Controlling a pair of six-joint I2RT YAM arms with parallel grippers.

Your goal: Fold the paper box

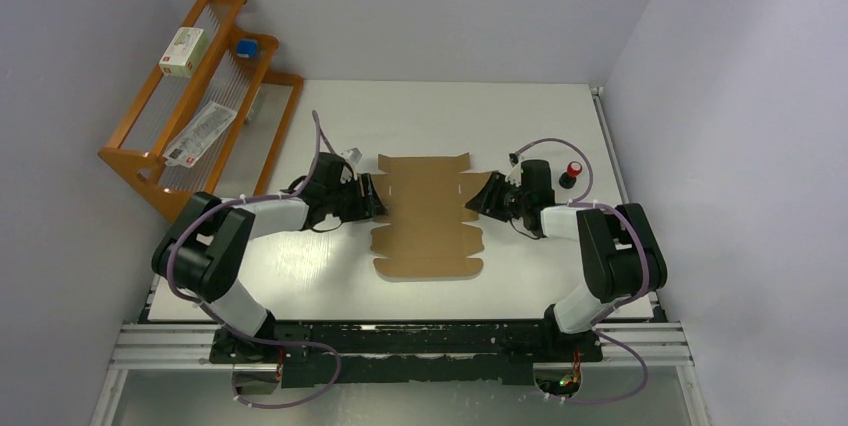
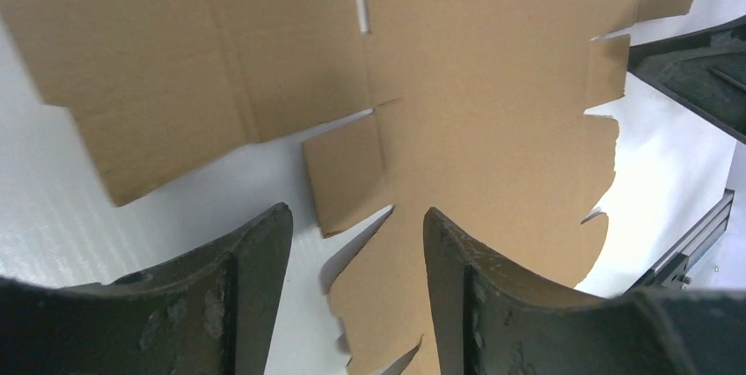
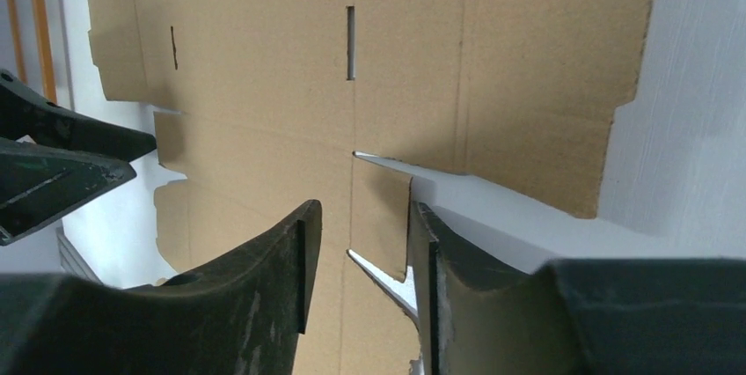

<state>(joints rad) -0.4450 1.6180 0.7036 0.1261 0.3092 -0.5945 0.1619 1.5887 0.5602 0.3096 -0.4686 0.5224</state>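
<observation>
You have the paper box (image 1: 428, 216) lying flat and unfolded in the middle of the white table (image 1: 330, 126), a brown cardboard cut-out with its flaps and slots spread out. Its long side runs away from the arm bases, and its scalloped end is the one nearest to you.

Your left gripper (image 2: 356, 221) sits low at the sheet's left edge. Its two fingers are spread apart, and its wrist camera shows a small square flap (image 2: 345, 172) lying in the gap between them. There is white table on one side of that flap, and nothing is pinched.

Your right gripper (image 3: 363, 212) is at the opposite edge, facing the left one across the cardboard. Its fingers also stand apart, somewhat closer together than the left pair. A narrow side tab (image 3: 380, 208) lies between them, close against the outer finger with a clear gap on the other side (whether that finger actually touches the tab's edge, I cannot tell). The tab casts a thin shadow on the table, so it seems lifted a little. It is not clamped.

Just beyond your right gripper, near the table's right side, stands a black button with a red cap (image 1: 571, 172). A wooden rack (image 1: 130, 151) leans at the far left corner, with a small white box (image 1: 184, 51) on its top tier.
</observation>
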